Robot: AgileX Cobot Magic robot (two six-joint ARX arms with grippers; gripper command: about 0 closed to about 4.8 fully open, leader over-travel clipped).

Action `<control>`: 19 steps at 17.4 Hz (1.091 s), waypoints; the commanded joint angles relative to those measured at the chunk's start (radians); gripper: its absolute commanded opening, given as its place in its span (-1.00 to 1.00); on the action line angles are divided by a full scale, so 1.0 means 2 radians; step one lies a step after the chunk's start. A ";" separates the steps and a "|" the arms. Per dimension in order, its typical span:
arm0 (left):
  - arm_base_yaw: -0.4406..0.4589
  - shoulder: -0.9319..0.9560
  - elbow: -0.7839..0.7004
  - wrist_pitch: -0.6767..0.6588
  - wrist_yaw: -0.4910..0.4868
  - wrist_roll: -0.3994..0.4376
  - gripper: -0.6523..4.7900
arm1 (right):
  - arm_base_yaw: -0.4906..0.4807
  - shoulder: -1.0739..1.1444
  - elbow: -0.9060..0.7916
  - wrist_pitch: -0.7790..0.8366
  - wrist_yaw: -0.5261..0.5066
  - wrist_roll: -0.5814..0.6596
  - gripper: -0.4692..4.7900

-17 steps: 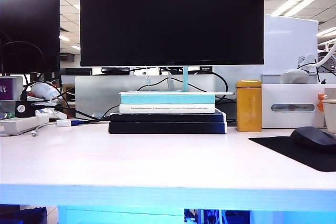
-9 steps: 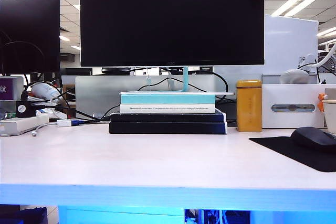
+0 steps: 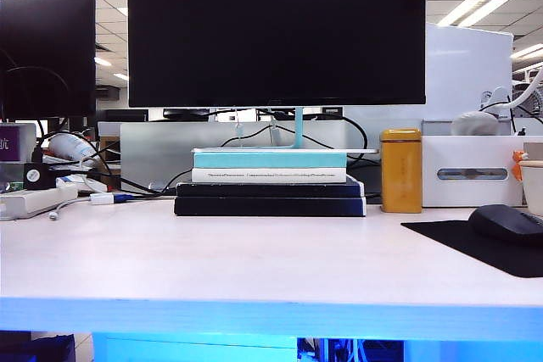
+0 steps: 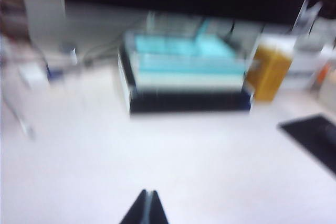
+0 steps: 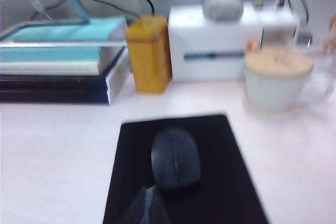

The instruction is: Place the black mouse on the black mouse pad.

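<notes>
Surface (image 3: 254, 252) looks done, black mouse (image 5: 175, 158) on black mouse pad (image 5: 220, 192) just beyond right gripper (image 5: 148, 205), so your left gripper (image 4: 146, 211) and right, both with jaws together, could nudge it off.

Pretty blurry shot. The left gripper (image 4: 146, 208) sits over bare white table (image 4: 157, 166) with its fingers pressed together, holding nothing. Ahead is a stack of books (image 4: 184, 77), teal on top and black underneath, with a yellow tin (image 4: 270, 74) just beside it. A corner of the black mouse pad (image 4: 312, 135) shows near the frame edge.
</notes>
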 commanded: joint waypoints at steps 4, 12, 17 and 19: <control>0.001 0.034 -0.144 0.127 -0.025 -0.015 -0.78 | 0.000 0.000 -0.088 0.036 -0.007 0.008 -0.82; 0.001 0.033 -0.174 0.119 -0.036 0.048 -0.67 | 0.000 0.000 -0.096 0.043 -0.014 0.003 -0.82; 0.001 0.033 -0.174 0.119 -0.032 0.038 -0.66 | 0.000 0.000 -0.096 0.043 -0.013 0.003 -0.82; 0.000 0.030 -0.174 0.117 -0.032 0.038 -0.66 | 0.000 0.000 -0.096 0.044 -0.013 0.003 -0.82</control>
